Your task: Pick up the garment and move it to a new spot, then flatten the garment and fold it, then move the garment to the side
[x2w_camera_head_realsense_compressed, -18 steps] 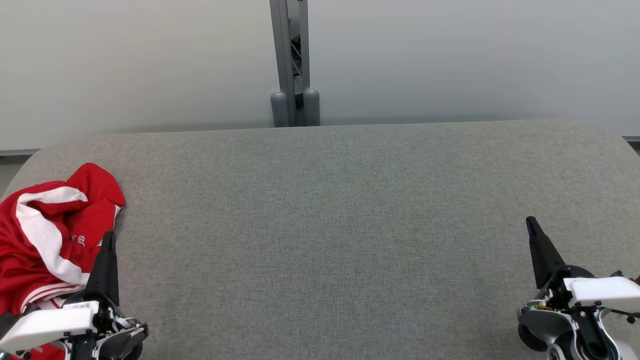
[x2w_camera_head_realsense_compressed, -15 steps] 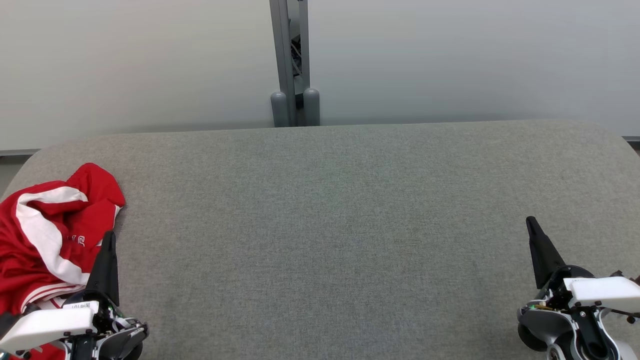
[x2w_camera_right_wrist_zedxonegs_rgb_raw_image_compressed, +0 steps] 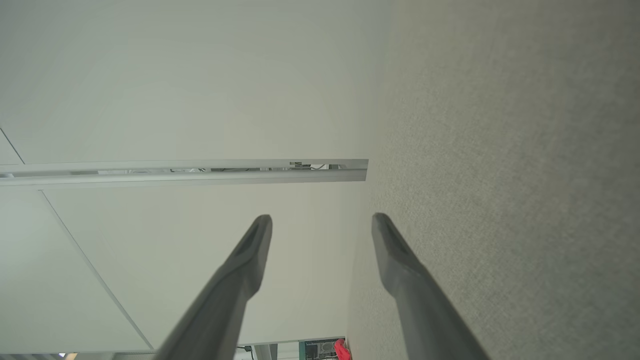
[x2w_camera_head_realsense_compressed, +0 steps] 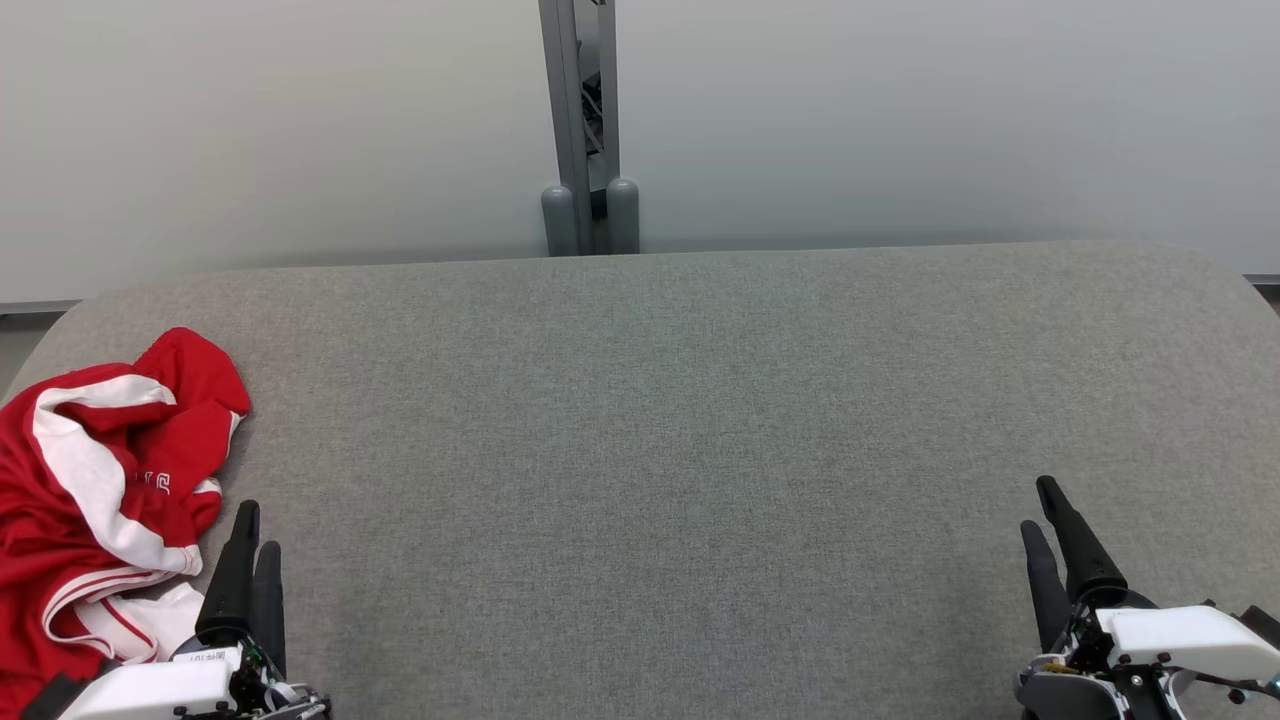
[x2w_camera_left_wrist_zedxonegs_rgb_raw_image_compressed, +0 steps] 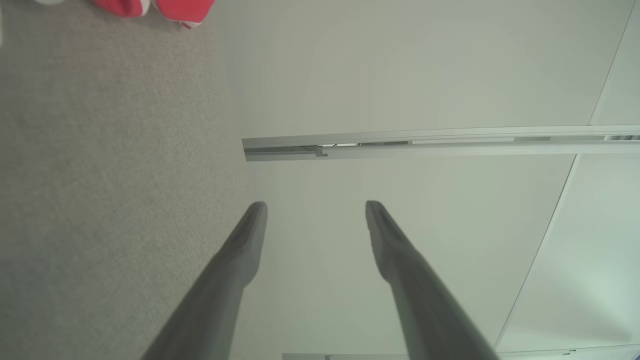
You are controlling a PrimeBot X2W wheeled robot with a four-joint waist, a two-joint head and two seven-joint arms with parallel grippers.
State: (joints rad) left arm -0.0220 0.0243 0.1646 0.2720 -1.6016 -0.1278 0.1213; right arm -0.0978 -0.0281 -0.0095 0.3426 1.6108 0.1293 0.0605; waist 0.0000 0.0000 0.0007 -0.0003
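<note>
Long, dark, tapering fingers (x2w_camera_head_realsense_compressed: 232, 585) form each pair of jaws, set in black-and-silver hardware (x2w_camera_head_realsense_compressed: 1060, 690) under a white shell (x2w_camera_head_realsense_compressed: 1180, 635); the left one bears a label (x2w_camera_head_realsense_compressed: 205, 657).

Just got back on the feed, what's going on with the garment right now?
Nothing is being handled at this moment. The red and white garment lies crumpled at the left edge of the grey padded surface, not yet picked up. The left tool sits close beside it, fingers apart and holding nothing. The right tool is over at the far right side, also open and holding nothing.
</note>
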